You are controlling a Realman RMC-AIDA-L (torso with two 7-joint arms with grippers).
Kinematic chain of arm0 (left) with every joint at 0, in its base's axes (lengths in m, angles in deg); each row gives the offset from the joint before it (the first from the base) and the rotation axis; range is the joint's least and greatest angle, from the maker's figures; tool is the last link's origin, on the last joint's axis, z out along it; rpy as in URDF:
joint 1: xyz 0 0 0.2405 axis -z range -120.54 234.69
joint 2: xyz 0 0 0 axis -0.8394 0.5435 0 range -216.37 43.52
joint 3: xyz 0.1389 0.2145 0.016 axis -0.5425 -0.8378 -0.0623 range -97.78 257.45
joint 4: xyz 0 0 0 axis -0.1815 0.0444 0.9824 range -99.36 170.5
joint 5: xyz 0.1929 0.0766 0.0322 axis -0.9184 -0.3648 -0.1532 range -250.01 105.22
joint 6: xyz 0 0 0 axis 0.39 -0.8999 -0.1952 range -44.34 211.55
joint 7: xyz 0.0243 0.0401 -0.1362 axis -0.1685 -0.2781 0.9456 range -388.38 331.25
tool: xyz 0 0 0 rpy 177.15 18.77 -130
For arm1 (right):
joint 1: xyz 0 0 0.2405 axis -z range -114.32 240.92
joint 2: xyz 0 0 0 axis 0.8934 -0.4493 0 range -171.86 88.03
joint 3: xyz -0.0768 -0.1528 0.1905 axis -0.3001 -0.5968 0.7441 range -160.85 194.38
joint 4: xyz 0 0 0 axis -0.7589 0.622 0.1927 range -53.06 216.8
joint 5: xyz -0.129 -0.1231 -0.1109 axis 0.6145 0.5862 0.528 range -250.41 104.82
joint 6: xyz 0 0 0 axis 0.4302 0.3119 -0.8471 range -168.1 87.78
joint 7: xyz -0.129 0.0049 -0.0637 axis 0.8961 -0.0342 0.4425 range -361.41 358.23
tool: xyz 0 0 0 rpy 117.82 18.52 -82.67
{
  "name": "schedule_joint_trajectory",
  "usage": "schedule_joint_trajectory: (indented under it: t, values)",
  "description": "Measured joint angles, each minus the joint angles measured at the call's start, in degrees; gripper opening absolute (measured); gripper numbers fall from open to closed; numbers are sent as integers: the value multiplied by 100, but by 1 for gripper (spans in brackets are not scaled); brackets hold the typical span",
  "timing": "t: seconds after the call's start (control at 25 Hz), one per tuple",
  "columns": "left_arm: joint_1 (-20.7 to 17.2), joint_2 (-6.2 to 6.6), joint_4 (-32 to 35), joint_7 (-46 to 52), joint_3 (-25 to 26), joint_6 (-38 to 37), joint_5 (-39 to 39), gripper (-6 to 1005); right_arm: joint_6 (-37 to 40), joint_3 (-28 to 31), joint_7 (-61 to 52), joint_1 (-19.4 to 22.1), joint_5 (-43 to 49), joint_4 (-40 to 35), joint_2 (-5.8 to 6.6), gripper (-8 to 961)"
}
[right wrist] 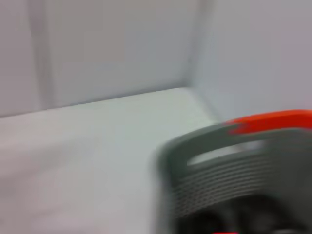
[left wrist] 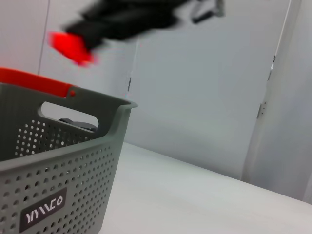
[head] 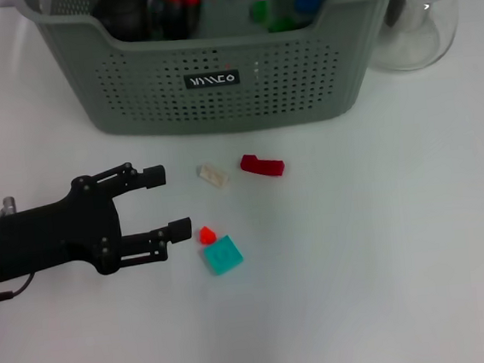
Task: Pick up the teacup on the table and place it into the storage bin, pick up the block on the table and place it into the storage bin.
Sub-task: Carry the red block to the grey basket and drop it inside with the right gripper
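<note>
on the table (head: 385,245), our left gripper (head: 169,204) spread wide beside small red block (head: 207,234) | teal block (head: 222,255) adjacent | storage bin (head: 217,98) behind | our right gripper: cannot tell

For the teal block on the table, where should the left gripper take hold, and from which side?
Grip the teal block across two opposite flat sides, coming from above. It lies flat and low, and the small red piece touches its far corner, so avoid that corner. The left gripper is open beside it.
</note>
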Motion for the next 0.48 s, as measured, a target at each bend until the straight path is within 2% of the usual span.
schedule_joint_trajectory:
  t: [0.08,0.2,0.36,0.48]
  values:
    - [0,0,2,0,1,-1,0,842,-512,-64,-422,-139,550,182,-7,227]
    - [0,0,4,0,0,-7,1,842,-1019,-87,-1034,-513,1435,848,-1,230]
    - [15,8,9,0,0,-10,6,842,-1305,-35,-1437,-938,2216,1740,1,234]
    - [38,8,-6,0,0,-10,5,842,-1498,-68,-1647,-1066,2633,2161,-1,237]
